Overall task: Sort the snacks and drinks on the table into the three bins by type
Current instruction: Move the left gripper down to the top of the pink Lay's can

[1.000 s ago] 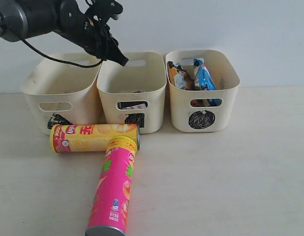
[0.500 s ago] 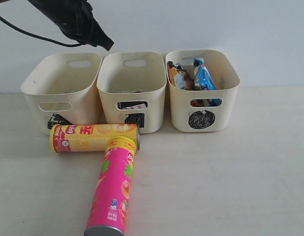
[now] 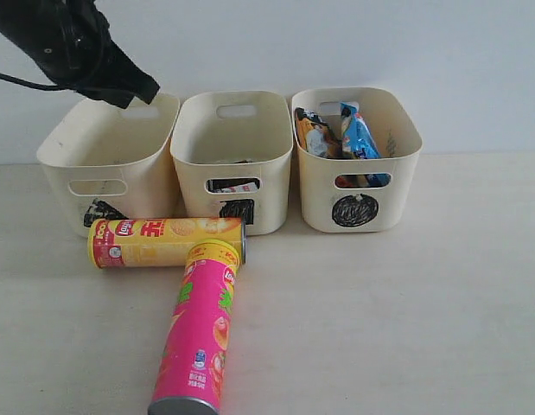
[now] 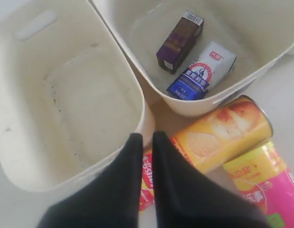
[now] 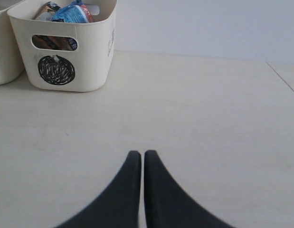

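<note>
The yellow-red chip tube (image 3: 166,241) lies on its side on the table (image 3: 405,303) in front of the triangle bin (image 3: 107,160) and the square bin (image 3: 234,156). The pink chip tube (image 3: 200,328) lies in front of it, one end against it. Both cartons, dark purple (image 4: 180,40) and white-and-blue (image 4: 201,71), rest in the square bin (image 4: 194,107). The blue noodle pack (image 3: 359,132) and orange bag (image 3: 314,131) stand in the circle bin (image 3: 355,164). My left gripper (image 4: 147,136) is shut and empty, high above the triangle bin's (image 4: 66,95) front edge. My right gripper (image 5: 138,153) is shut over bare table.
The triangle bin holds nothing that I can see. A white wall (image 3: 423,43) rises behind the bins. Bare table stretches to the right of the circle bin (image 5: 66,57). A dark cable (image 3: 25,79) trails from the left arm.
My left arm has swung from above the square bin leftward, to above the triangle bin. The tubes and bins have not moved.
</note>
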Controlling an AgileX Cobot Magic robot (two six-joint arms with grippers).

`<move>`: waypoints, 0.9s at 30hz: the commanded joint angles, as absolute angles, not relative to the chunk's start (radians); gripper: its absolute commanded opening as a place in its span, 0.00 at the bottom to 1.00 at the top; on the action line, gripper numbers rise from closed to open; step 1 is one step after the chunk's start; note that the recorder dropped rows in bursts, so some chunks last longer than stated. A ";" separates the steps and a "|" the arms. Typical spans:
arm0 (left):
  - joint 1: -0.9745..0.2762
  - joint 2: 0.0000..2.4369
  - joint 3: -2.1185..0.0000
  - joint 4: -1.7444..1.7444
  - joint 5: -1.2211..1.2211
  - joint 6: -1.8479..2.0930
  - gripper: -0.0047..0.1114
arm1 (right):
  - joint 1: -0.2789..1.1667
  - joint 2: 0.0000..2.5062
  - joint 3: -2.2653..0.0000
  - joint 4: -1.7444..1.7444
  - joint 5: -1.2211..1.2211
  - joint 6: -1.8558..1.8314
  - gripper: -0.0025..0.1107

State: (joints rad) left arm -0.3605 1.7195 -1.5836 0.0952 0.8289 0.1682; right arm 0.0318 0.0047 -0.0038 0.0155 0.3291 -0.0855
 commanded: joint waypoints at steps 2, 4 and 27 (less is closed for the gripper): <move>-0.358 1.621 -1.496 0.090 0.852 0.089 0.08 | 0.029 0.000 0.000 0.014 0.321 -0.087 0.02; -0.358 1.599 -1.479 0.090 0.892 0.089 0.08 | 0.029 0.000 0.000 0.014 0.321 -0.087 0.02; -0.633 1.527 -1.350 0.014 0.996 0.022 0.08 | 0.029 0.000 0.000 0.014 0.321 -0.087 0.02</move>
